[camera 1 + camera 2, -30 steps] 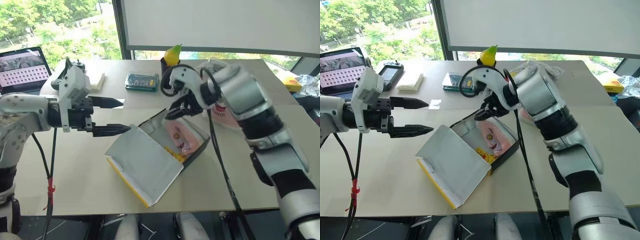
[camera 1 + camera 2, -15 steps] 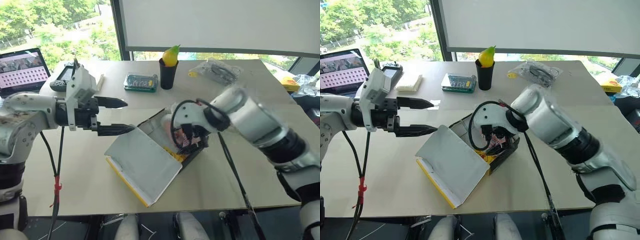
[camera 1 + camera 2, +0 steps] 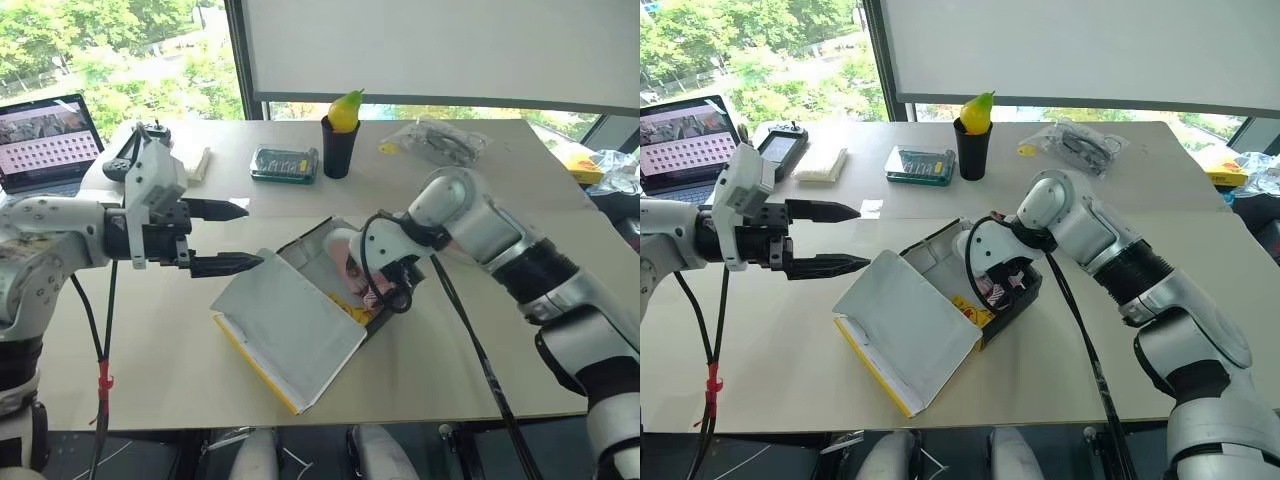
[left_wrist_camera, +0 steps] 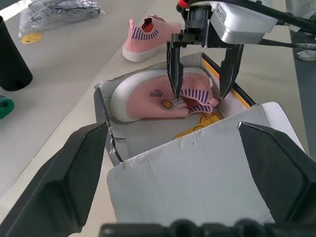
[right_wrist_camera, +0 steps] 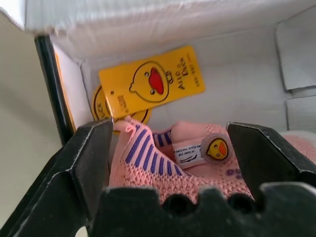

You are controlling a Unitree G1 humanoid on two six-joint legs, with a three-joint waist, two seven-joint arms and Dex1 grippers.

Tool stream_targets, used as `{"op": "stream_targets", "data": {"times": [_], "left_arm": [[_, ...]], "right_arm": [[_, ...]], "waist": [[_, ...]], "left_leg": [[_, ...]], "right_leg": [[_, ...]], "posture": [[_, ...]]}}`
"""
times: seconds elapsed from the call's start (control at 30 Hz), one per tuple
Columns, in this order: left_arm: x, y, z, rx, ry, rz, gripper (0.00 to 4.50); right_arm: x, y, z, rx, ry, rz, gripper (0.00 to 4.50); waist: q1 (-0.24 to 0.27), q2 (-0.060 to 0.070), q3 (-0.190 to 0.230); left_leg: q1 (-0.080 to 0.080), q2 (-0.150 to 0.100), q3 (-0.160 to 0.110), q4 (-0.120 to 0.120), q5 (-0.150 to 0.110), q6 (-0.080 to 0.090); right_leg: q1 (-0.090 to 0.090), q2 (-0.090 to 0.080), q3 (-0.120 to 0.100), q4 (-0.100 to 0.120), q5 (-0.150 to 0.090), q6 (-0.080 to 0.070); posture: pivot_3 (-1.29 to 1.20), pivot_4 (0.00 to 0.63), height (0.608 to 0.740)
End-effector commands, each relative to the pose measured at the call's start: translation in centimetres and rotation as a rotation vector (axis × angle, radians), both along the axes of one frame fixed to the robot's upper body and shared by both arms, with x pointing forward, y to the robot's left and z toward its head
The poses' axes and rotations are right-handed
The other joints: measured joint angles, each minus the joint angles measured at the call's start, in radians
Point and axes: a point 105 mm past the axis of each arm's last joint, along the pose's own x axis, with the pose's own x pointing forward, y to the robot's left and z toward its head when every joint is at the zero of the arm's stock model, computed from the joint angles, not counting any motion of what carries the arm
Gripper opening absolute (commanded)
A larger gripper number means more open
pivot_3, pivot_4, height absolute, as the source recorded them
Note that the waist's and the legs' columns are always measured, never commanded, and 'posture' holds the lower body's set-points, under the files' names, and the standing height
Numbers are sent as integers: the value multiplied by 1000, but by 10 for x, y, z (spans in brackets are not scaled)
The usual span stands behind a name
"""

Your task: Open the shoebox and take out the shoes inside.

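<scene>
The right end effector [image 4: 200, 66] points down into the open shoebox [image 3: 330, 290], its two black fingers [image 4: 174, 64] spread wide and straddling the collar of the pink shoe inside [image 4: 163, 94]. One fingertip touches or nearly touches the shoe's striped collar; nothing is gripped. From the right wrist view the fingers stand on either side of the shoe's striped opening and its small round duck badge [image 5: 217, 147], with a yellow duck hang tag [image 5: 150, 81] lying on the box's pale floor just beyond the shoe.

The shoebox sits near the middle of the desk [image 3: 150, 350], its lid [image 3: 290, 325] swung back and lying open on the side of the box nearer the robot, grey-white inside facing up. A second pink shoe [image 4: 148, 34] stands on the desk just outside the box, on its far side.

The left end effector [image 3: 225, 237] hovers over the desk beside the lid, fingers spread apart and empty. Beyond the box stand a black cup holding a yellow pear-shaped toy [image 3: 343, 112], a green-edged case [image 3: 284, 163] and a clear plastic bag [image 3: 432, 140].
</scene>
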Motion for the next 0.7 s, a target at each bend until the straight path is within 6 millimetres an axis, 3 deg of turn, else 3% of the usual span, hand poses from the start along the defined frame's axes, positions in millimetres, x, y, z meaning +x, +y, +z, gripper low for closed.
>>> {"op": "stream_targets", "data": {"times": [0.03,0.2,0.3,0.63,0.7], "left_arm": [[-6,2,13,-4,-51,3,4500],[-9,2,13,-1,-45,10,4500],[-11,2,13,5,-36,6,4500],[-12,1,13,9,-33,-2,4500],[-12,0,13,7,-33,-8,4500]], "right_arm": [[-2,-4,-5,-93,9,72,4425],[2,-17,-28,-234,20,91,4425],[3,-24,-38,-300,41,84,3753],[8,-18,-34,-289,32,71,222],[9,-14,-28,-254,18,66,41]], "waist": [[2,0,0],[6,0,0],[6,0,0],[0,0,0],[0,0,0]], "left_leg": [[0,0,0,0,0,0],[0,0,0,0,0,0],[0,0,0,0,0,0],[2,0,0,0,0,0],[3,0,0,0,0,0]], "right_leg": [[0,0,0,0,0,0],[0,0,0,0,0,0],[1,0,0,0,0,0],[2,0,0,0,0,-1],[2,0,0,0,0,-1]], "posture": [[0,150,732],[0,150,732],[0,150,732],[0,150,732],[0,150,732]]}}
